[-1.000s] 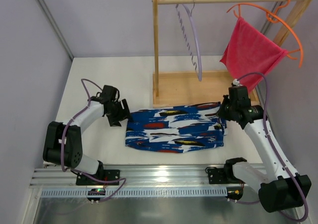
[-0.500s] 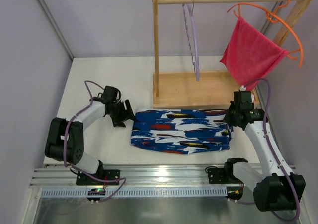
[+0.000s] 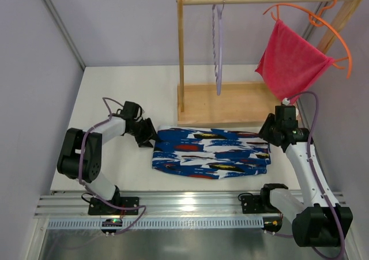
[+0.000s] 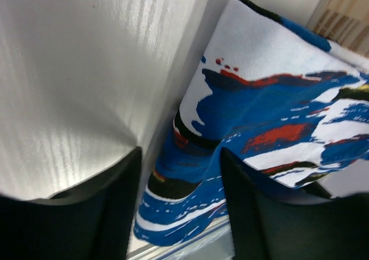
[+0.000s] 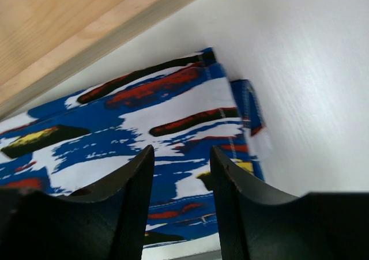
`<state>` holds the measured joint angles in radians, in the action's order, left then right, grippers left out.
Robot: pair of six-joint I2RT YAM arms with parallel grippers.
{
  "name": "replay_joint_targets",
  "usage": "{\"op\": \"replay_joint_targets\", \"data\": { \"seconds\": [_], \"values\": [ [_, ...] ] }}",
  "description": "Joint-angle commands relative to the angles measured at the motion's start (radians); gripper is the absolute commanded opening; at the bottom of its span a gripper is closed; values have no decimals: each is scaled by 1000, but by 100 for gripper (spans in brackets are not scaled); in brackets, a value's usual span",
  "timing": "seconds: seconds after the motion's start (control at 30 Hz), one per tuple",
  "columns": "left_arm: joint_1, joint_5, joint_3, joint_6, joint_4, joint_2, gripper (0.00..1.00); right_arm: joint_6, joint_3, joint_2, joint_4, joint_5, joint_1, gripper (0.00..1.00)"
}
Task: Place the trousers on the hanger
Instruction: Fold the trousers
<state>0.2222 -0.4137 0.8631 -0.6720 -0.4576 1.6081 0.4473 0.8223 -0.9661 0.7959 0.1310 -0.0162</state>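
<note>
The trousers [image 3: 210,153] lie folded in a long flat strip on the white table, in front of the wooden rack. The lavender hanger [image 3: 218,52] hangs edge-on from the rack's top bar, with nothing on it. My left gripper [image 3: 149,136] is low at the strip's left end. In the left wrist view it [image 4: 180,156] is open, with the trousers' [image 4: 277,98] bunched edge lying between its fingers. My right gripper [image 3: 266,139] hovers over the right end. It [image 5: 181,153] stands open above the trousers [image 5: 144,116], holding nothing.
The wooden rack's base board [image 3: 230,101] lies just behind the trousers, with its upright post [image 3: 181,52] at the left. An orange hanger [image 3: 323,21] carrying a pink-red cloth [image 3: 291,61] hangs at the rack's right end. A metal rail [image 3: 190,205] runs along the near table edge.
The right gripper has opened and let go of the trousers' right end after drawing them slightly right. The left gripper has moved right onto their left edge and narrowed a little. The lavender hanger has swung edge-on.
</note>
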Motion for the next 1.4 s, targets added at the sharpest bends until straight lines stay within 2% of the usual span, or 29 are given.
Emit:
{"op": "replay_joint_targets", "data": {
  "seconds": [0.0, 0.03, 0.07, 0.17, 0.4, 0.5, 0.6, 0.7, 0.73, 0.8, 1.0, 1.17, 1.37],
  "values": [
    [2, -65, -9, -35, 65, 44, 48, -39, -46, -3, -145, -253, 2, 47],
    [2, -51, -6, -37, 57, 49, 37, -48, -54, -5, -159, -277, 13, 48],
    [0, -33, -1, -37, 41, 50, 19, -56, -64, -3, -168, -298, 16, 49],
    [-30, 90, -3, -38, -19, 23, 0, -71, -72, 3, -201, -327, 16, 50],
    [-213, 226, -78, -72, -84, -97, 0, -90, -17, -82, -221, -366, 84, 52],
    [-254, 334, -105, -80, -121, -161, 0, -90, 8, -120, -204, -346, 94, 54],
    [-280, 348, -118, -77, -136, -204, 0, -98, -6, -131, -219, -381, 102, 54],
    [-281, 351, -87, -63, -174, -220, 23, -102, -31, -134, -236, -406, 122, 54],
    [-282, 357, -78, -57, -184, -227, 44, -101, -37, -137, -239, -410, 124, 54],
    [-282, 369, -53, -37, -197, -260, 56, -101, -60, -140, -254, -438, 125, 54],
    [-282, 349, -4, 11, -207, -339, 60, -117, -120, -157, -256, -439, 148, 54],
    [-282, 328, 4, 28, -208, -343, 60, -52, -135, -135, -239, -367, 185, 54],
    [-281, 297, -15, 26, -182, -313, 60, 13, -215, -117, -319, -376, 203, 53]
  ]
}}
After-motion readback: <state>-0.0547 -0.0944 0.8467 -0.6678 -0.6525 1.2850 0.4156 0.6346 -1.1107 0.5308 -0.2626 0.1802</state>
